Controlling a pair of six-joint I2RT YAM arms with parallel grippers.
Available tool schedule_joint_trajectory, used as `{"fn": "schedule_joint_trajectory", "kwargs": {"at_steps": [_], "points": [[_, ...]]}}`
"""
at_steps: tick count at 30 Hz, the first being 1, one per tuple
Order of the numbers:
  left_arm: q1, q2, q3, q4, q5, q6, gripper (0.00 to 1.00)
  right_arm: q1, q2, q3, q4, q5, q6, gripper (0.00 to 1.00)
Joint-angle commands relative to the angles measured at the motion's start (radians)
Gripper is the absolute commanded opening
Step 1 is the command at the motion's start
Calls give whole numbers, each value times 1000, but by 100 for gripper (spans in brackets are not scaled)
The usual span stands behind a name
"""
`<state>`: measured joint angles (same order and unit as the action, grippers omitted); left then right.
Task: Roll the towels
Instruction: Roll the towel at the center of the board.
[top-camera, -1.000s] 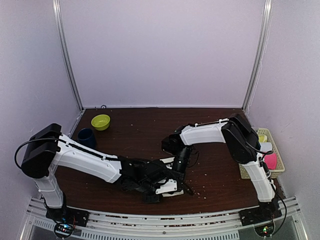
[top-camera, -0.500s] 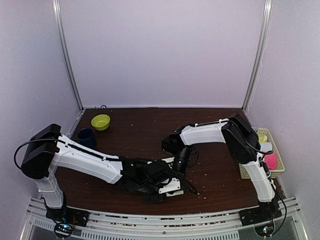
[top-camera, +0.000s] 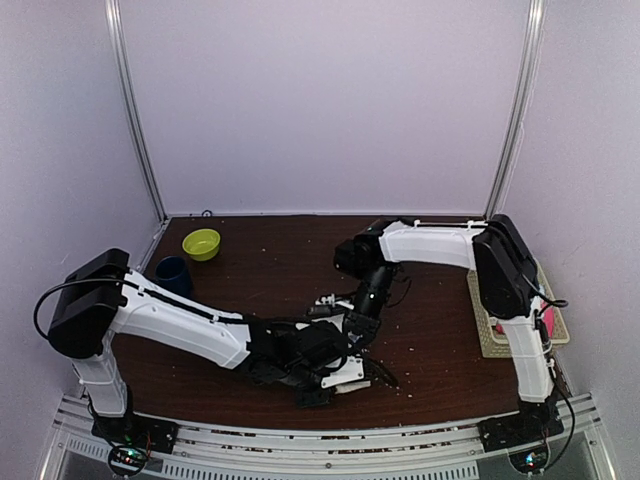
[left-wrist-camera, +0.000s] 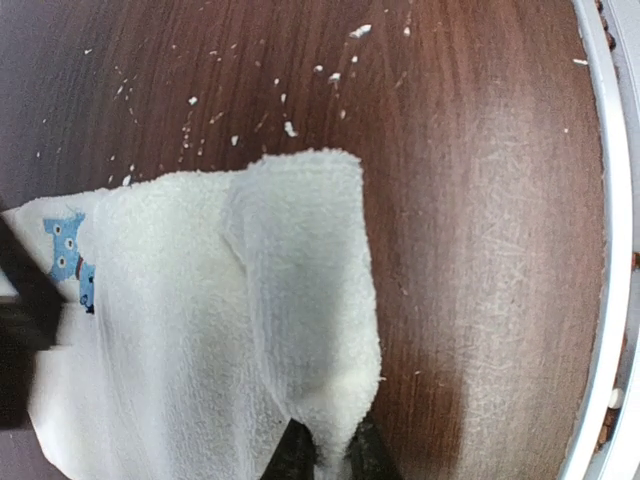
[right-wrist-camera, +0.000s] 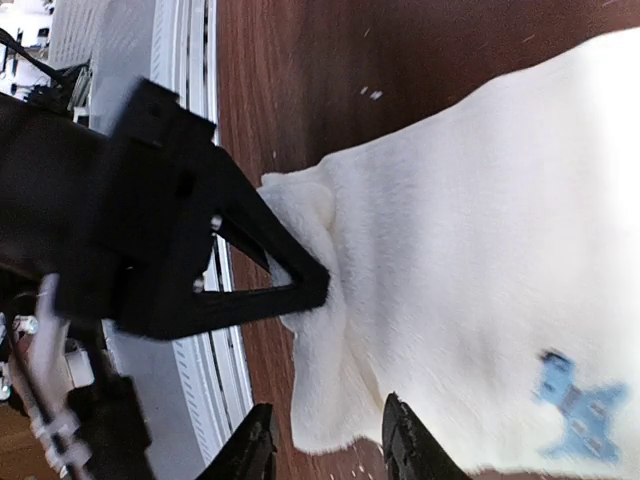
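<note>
Left wrist shows the left gripper (left-wrist-camera: 322, 455) pinching a folded corner of the cream towel (left-wrist-camera: 200, 330); the right gripper (right-wrist-camera: 332, 445) is open, empty. Rolling looks barely begun; the pink towel (top-camera: 547, 320) waits.

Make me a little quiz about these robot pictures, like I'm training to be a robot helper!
1. True or false: the left pincer is pinching the cream towel.
2. What colour is the bowl at the back of the table? A red, B yellow-green, C black.
3. Fill in: the little picture on the towel is mostly ____.
Key: 1 true; 2 B; 3 blue.
</note>
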<state>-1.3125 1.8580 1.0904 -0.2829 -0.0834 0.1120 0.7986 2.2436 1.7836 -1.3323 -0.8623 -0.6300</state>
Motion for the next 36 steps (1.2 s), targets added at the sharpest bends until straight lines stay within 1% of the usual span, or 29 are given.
{"fn": "schedule_joint_trajectory", "kwargs": {"at_steps": [1,4,7,9,11,13,15,18,20,22,23,25,27,29,30,32,36], "points": [[11,38,44,-46,137,-11,6,-101,-152,93,-27,50,-1,39],[55,60,100,-102,260,-33,6,-168,-234,132,-25,50,4,40],[133,76,128,-126,437,-55,6,-247,-325,155,0,43,36,40],[202,98,136,-134,590,-70,7,-328,-411,96,89,23,87,40],[268,140,146,-143,719,-91,7,-385,-501,-3,157,-8,89,40],[312,191,186,-185,845,-85,8,-408,-580,-83,163,-31,18,41],[327,260,252,-254,944,-64,8,-402,-648,-152,153,-23,-74,42],[337,358,326,-321,1039,-50,7,-384,-763,-264,205,-7,-111,42],[349,406,354,-357,1085,-36,5,-377,-808,-288,155,-58,-199,43],[362,437,373,-381,1107,-33,5,-348,-830,-307,70,-92,-308,43],[371,448,378,-383,1122,-38,4,-319,-836,-326,44,-83,-339,42],[384,465,384,-371,1163,-61,4,-224,-851,-382,43,-20,-344,40],[395,482,396,-369,1192,-81,4,-118,-883,-455,120,70,-277,40],[401,493,400,-359,1185,-104,4,-34,-912,-540,293,171,-172,39],[403,499,405,-356,1181,-112,4,-2,-908,-574,351,224,-124,39],[404,509,412,-354,1181,-118,4,57,-867,-626,466,336,-33,38],[404,510,415,-354,1174,-131,4,154,-765,-707,653,496,38,36]]}}
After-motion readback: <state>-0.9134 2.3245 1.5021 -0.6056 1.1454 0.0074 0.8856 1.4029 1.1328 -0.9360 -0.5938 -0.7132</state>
